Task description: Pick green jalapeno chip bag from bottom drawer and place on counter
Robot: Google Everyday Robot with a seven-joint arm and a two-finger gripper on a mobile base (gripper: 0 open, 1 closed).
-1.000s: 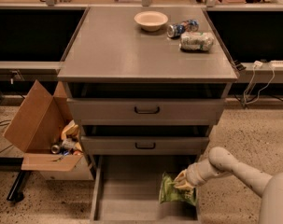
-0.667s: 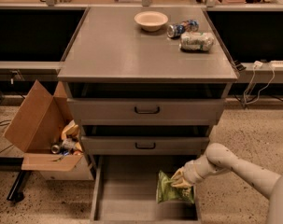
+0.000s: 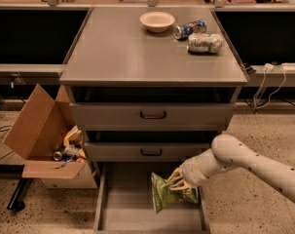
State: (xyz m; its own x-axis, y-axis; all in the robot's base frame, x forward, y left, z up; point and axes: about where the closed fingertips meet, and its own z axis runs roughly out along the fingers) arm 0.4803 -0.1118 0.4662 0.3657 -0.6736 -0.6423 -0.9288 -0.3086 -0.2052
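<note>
Where the pale arm (image 3: 244, 162) reaches in from the right and bends down in front of the cabinet, the claw (image 3: 178, 180) sits low over the open bottom drawer (image 3: 127, 204), toward its right side. Its fingers are drawn in narrow and pinch the upper right edge of the green jalapeno chip bag (image 3: 169, 196), so the bag is held between them rather than merely touched.

The bag hangs below and slightly left of the claw, tilted, with its wrinkled green face turned up toward the camera. It lies within the drawer's outline, close to the right side wall and well clear of the left one. Whether its lower edge rests on the grey drawer floor or hangs just above it cannot be told.

Above the bottom drawer, two shallower drawers with black handles, the upper drawer (image 3: 152, 115) and the middle drawer (image 3: 151, 151), are each pulled out a little way. The bench (image 3: 118, 48) on top of the cabinet carries a pale bowl (image 3: 157, 21), a blue can (image 3: 190, 29) lying on its side just right of the bowl, and a whitish-green packet (image 3: 204, 43) in front of the can. An open cardboard box (image 3: 35, 126) with odds and ends in it stands on the floor left of the cabinet.
</note>
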